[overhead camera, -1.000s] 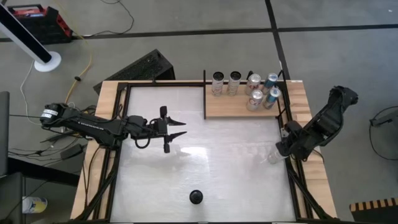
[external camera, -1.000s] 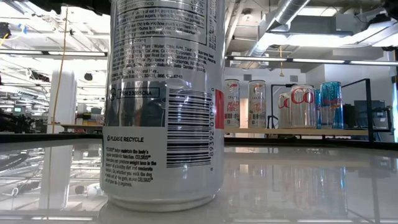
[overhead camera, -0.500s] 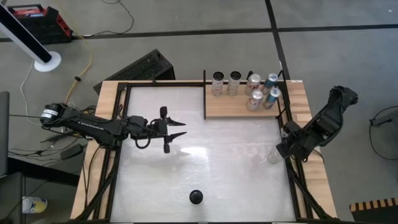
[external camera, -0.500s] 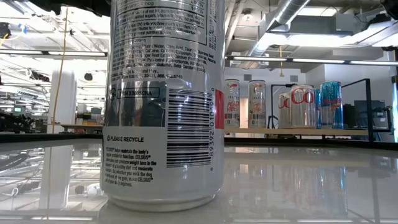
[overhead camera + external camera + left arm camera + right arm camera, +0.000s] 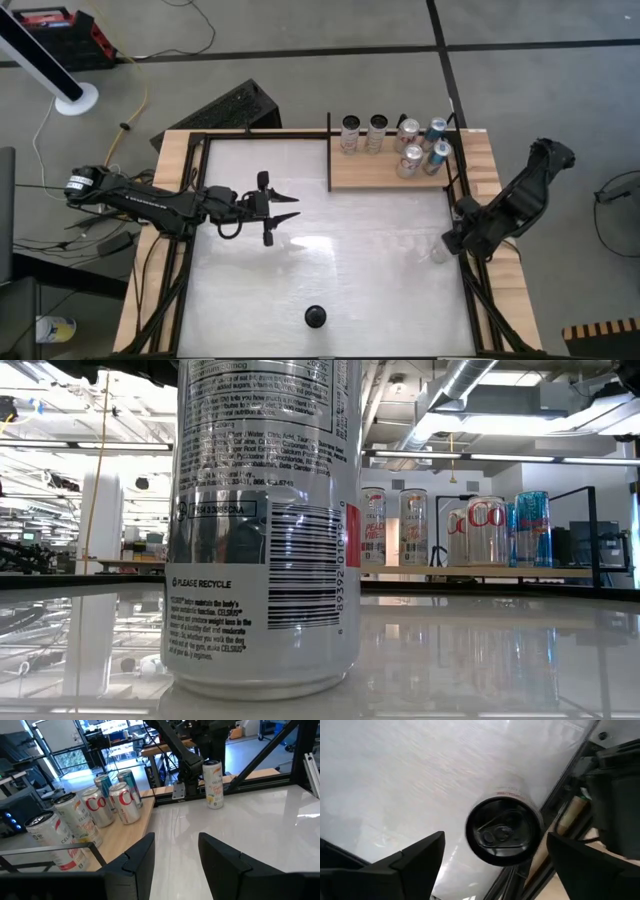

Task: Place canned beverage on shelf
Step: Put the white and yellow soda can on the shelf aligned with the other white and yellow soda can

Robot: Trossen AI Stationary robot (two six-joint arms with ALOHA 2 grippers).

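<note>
**Ana:** Aluminium, thin-walled — that is what the arms deal with. Starting at the left, the left gripper hangs over the white tabletop left of centre, its fingers partly spread with nothing between them.

**Ben:** And near the front edge in the middle?

**Ana:** A lone dark-topped can stands upright, well apart from both arms. In the low view it fills the foreground.

**Ben:** Further right?

**Ana:** At the back stands the shelf, a light-wood panel edged with black rods, carrying six cans upright in two loose rows. Then, at the table's right edge, the white canned beverage stands upright on the tabletop. The right gripper sits directly above it, jaws spread wide on either side of the can's top and not touching it.

**Ben:** How will it handle?

**Ana:** I judge it rigid enough if still sealed, but the wall would dent under a hard squeeze, and the smooth round side looks slippery. A full can would be fairly heavy; I cannot tell whether it is full.

**Ben:** Where to grip?

**Ana:** Across the body below the rim, fingers on opposite sides, keeping it upright.
</note>
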